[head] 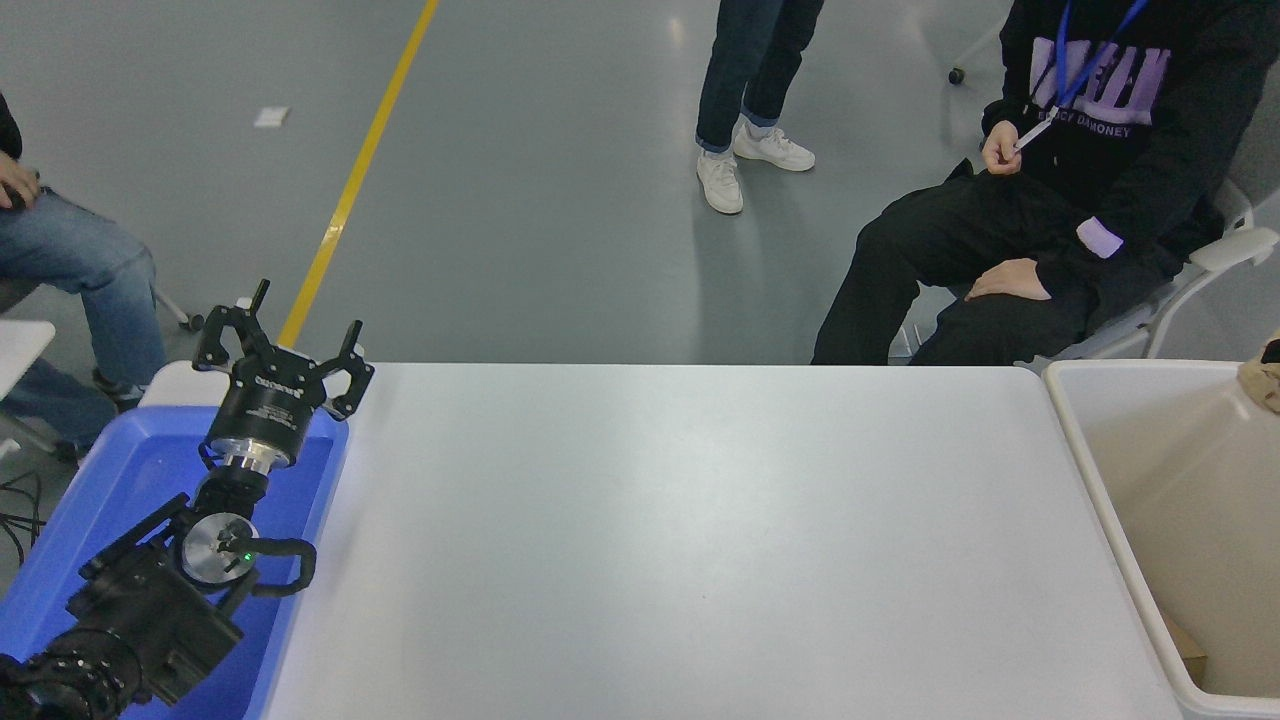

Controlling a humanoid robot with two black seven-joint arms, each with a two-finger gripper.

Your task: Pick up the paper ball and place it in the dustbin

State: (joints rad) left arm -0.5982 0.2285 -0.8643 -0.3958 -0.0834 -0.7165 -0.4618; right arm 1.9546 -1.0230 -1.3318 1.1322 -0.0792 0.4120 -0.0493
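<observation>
Paper ball (1263, 384) at right edge, over dustbin (1100, 470); right gripper's fingers impossible to tell. Left gripper (281, 345) lower left, fingers spread.

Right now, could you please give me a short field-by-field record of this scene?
paper ball: a sliver at the right edge, over the dustbin
dustbin: off the table's right end, beige walls
right gripper: almost wholly out of frame
left gripper: open, parked over the blue tray
table: white
person: seated beyond the table
</observation>
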